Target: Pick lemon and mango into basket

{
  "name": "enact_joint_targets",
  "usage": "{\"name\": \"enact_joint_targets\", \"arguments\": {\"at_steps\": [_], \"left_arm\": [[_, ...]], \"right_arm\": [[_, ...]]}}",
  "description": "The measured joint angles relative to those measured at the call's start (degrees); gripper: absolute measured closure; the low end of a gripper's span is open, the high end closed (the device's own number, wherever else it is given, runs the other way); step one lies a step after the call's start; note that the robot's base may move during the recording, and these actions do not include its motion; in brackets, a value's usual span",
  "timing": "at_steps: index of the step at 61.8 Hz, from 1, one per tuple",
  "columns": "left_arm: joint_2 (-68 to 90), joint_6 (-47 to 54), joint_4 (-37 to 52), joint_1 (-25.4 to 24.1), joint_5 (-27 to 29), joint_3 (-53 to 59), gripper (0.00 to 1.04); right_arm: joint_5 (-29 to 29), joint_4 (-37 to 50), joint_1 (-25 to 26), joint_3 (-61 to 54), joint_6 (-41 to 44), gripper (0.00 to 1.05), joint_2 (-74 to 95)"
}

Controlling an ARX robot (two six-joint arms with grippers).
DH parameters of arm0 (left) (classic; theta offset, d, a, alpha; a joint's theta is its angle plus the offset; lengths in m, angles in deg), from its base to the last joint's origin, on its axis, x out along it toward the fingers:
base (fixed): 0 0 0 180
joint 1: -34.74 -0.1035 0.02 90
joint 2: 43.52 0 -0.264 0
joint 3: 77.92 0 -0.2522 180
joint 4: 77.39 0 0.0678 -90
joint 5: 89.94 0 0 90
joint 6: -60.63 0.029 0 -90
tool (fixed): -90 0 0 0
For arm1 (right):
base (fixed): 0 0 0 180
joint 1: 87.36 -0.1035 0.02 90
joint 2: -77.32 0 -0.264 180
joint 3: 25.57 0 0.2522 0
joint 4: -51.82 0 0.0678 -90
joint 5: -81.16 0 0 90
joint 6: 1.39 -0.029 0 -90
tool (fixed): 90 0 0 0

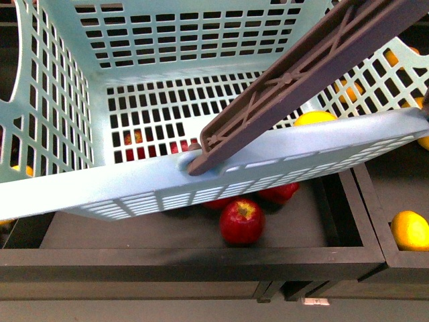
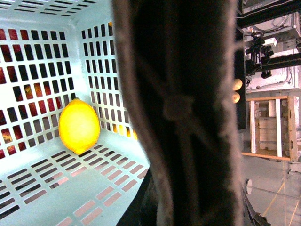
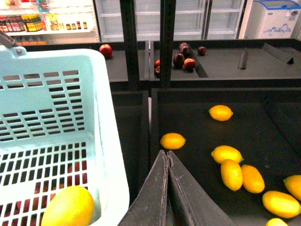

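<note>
Across most of the front view, the basket [image 1: 74, 194], tilted, near rim sloping down toward the lower left. Over that rim, the handle [image 1: 301, 74], slanting from the upper right corner down to its pivot at centre. Just behind the rim, right of centre, the top of the lemon [image 1: 314, 118], inside the basket. Under the basket, in a dark bin [image 1: 201, 258], red apples [image 1: 242, 221], with more glimpsed through the lattice. At the right edge, in the right-hand bin [image 1: 395, 191], another yellow fruit [image 1: 410, 230].

In the left wrist view, the same lemon on the slotted floor, left of centre, touching the side wall near a corner. Down the middle of that frame, the handle, blurred and very close. Left tool only partly seen, at the bottom on either side of the handle; apart or together, cannot tell.

In the right wrist view, right tool [image 3: 167, 153] at bottom centre, fingers pressed together, tips touching, nothing between them. To its left, the basket, with the lemon in the frame's lower left corner. To its right, loose yellow fruits [image 3: 226, 154] scattered in the right-hand bin, well apart from the basket. Mango among them or not — cannot tell.
</note>
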Motion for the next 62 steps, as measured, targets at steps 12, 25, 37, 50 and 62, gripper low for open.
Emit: {"name": "enact_joint_targets", "arguments": {"at_steps": [12,25,37,50,62], "left_arm": [[0.00,-0.04,0.00,0.00,0.07,0.00,1.00],[0.00,-0.09,0.00,0.02,-0.15,0.00,1.00],[0.00,-0.09,0.00,0.00,0.00,0.00,1.00],[0.00,-0.11,0.00,0.02,-0.02,0.00,1.00],[0.00,-0.61,0.04,0.79,-1.49,0.02,1.00]], "right_arm": [[0.00,-1.77,0.00,-2.29,0.07,0.89,-4.15],[0.00,-1.77,0.00,-2.29,0.07,0.54,-4.24],[0.00,-1.77,0.00,-2.29,0.07,0.23,-4.26],[-0.04,-1.77,0.00,-2.29,0.07,0.09,-4.26],[-0.17,-1.81,0.07,-2.32,0.07,0.09,-4.42]]}}
